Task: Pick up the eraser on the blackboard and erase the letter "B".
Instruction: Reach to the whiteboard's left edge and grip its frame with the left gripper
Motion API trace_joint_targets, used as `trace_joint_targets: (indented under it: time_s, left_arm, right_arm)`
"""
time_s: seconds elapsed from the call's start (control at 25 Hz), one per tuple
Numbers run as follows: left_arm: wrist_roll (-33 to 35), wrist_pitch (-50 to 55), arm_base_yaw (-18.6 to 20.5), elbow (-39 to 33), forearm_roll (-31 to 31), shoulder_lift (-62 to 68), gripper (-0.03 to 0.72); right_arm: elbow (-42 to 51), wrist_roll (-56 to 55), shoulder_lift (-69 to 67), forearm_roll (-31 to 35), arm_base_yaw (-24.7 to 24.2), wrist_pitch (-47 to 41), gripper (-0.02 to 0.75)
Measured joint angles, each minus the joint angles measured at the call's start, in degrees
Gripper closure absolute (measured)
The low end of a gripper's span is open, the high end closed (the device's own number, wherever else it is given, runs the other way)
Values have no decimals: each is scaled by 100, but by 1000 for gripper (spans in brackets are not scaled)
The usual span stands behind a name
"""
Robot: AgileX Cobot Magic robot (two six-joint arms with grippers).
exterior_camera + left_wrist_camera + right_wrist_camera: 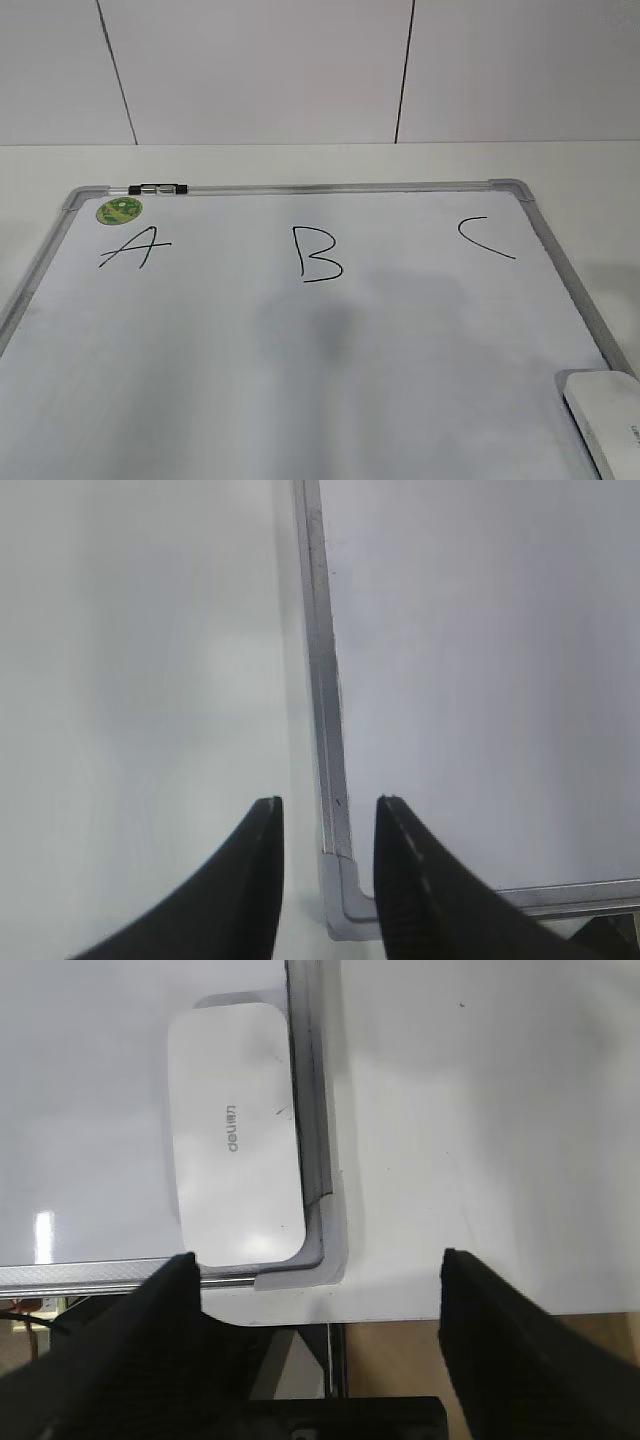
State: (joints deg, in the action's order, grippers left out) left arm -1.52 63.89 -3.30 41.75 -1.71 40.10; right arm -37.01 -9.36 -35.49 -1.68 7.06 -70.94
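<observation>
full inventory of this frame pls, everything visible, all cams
blackboard: 1, white surface with grey metal frame, flat on the table, fills most of the exterior view
letter "A": 1, black, left on the board
letter "B": 1, black, middle of the board, intact
letter "C": 1, black, right on the board
eraser: 1, white with grey print, on the board's near right corner against the frame
sticker: 1, green, round, board's far left corner
clip: 1, black and clear, on the far frame edge
table: 1, white, under the board
wall: white panels with dark seams, behind
left gripper: black, open, over the board's left frame
right gripper: black, open, empty, near the eraser corner
</observation>
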Motion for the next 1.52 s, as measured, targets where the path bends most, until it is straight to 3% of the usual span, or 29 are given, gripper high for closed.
trace_joint_targets:
  time_s: [0.28, 0.76, 1.08, 1.52]
  left_arm:
    - [-10, 353, 0, 1034, 0, 2338, 450]
    - [184, 305, 0, 2622, 0, 5183, 452]
    - [291, -38, 121, 3131, -46, 6230, 452]
    - [561, -441, 221, 3215, -83, 6944, 452]
  right_arm:
    - [-381, -22, -756, 579, 0, -23, 166]
    - [-612, -24, -1134, 621, 0, -23, 166]
    - [-612, -24, -1139, 621, 0, -23, 166]
    - [-612, -24, -1139, 624, 0, -23, 166]
